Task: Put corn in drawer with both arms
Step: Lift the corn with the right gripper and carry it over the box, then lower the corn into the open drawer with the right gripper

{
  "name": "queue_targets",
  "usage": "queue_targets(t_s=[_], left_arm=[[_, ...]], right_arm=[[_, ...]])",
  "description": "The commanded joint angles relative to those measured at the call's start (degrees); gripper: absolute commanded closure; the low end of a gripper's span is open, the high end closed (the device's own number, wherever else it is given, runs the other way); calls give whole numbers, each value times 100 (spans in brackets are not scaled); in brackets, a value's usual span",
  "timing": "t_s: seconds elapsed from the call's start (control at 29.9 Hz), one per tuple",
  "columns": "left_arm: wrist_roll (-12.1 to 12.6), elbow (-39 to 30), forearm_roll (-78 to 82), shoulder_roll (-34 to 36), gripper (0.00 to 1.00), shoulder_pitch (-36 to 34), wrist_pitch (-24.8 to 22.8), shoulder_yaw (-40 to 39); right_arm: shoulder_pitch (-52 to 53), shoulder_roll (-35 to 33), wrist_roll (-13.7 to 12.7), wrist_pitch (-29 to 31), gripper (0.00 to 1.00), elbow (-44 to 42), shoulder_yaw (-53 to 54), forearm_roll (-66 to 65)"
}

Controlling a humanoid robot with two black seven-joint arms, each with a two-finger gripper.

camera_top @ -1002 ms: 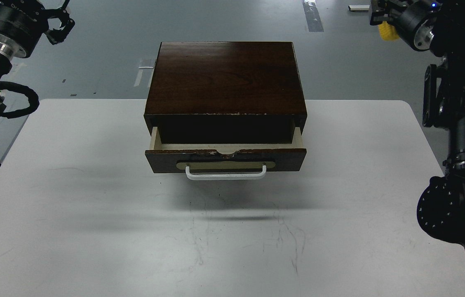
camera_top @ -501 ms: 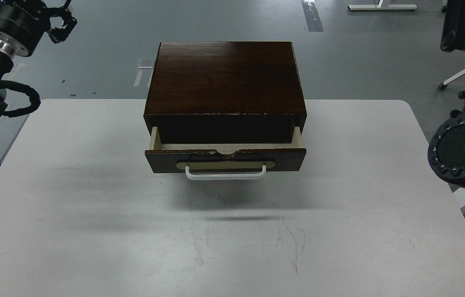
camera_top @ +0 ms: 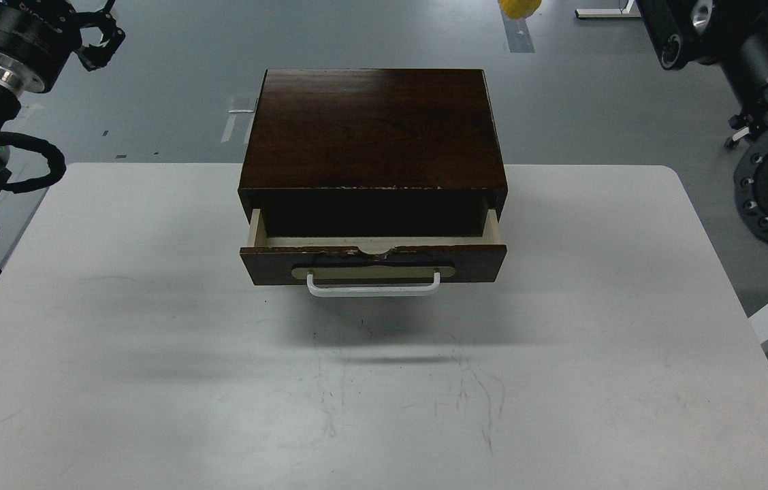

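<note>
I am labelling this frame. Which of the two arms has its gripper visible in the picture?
The left arm: its gripper shows at the top left, above the floor beyond the table. The right arm shows only thick joints; its far end leaves the frame.

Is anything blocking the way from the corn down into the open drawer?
Partly. The yellow plastic corn cob shows only at the top edge, beyond the dark brown wooden box. The box's top covers most of the pulled-out drawer, leaving only a narrow opening behind its front panel.
</note>
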Motion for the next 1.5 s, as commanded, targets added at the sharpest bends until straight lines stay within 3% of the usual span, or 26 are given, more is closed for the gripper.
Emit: queue_targets(t_s=[0.0,0.4,0.57,0.8,1.0,1.47], left_arm=[[1,2,1,53,2,1,0,0],[1,2,1,53,2,1,0,0],[1,2,1,62,2,19,0,0],[1,10,1,97,2,54,0,0],[1,19,1,115,2,54,0,-8],[1,54,1,238,2,124,0,0]], right_arm=[[766,-1,-2,-1,100,1403,-56,-199],[1743,-1,-2,-1,100,4016,-13,-1895],[2692,-1,-2,-1,100,5729,-13,-2362],[3151,-1,-2,-358,100,6365,-21,-2635],[3063,-1,-2,-1771,100,6655,-39,-4355],[2975,-1,-2,-2616,100,7042,286,-4401]])
